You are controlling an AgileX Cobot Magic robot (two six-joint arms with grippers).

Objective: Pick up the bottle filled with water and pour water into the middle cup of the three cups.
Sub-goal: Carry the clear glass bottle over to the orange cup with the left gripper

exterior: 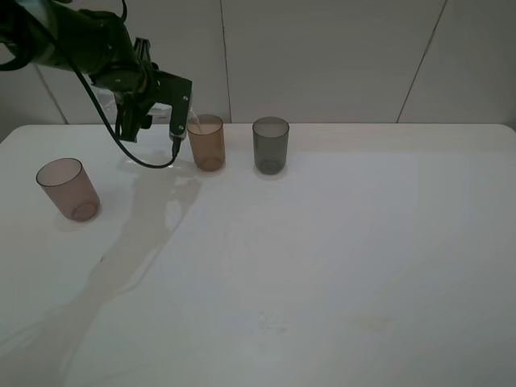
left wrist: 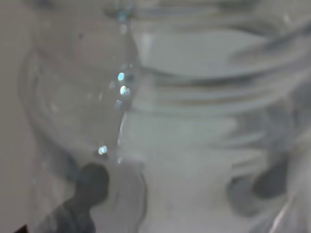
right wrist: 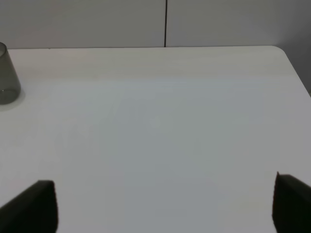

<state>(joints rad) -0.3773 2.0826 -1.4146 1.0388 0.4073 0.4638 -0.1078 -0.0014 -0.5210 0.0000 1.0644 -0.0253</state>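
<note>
**L claw holding bottle tipped at amber cup**

Far left on table (exterior: 339, 266): pink cup (exterior: 68, 189), upright, well apart from the other two.

Above and behind it: L arm (exterior: 81, 40) coming in from top-left corner, dark links angled down and to the right, cable looping under the wrist. Arm's shadow stretched across tabletop toward near-left corner.

L gripper (exterior: 179, 119) turned sideways, fingers hanging downward, clamped on bottle (exterior: 193, 121). Bottle clear, barely readable in high view, tilted w/ one end at amber cup's rim. In L wrist view only blurred clear ribbed plastic of bottle (left wrist: 184, 111) plus a few bright glints; fingers not made out there. Any stream of water: can't tell.

Amber cup (exterior: 207, 143) upright, just right of gripper, near table's back edge.

Grey cup (exterior: 270, 145) upright, near amber cup's right side, not touching. Also at the edge of R wrist view (right wrist: 7, 77).

R gripper (right wrist: 165, 204): two dark fingertips (right wrist: 41, 206) set wide apart, nothing between, over bare tabletop, well apart from grey cup.
</note>
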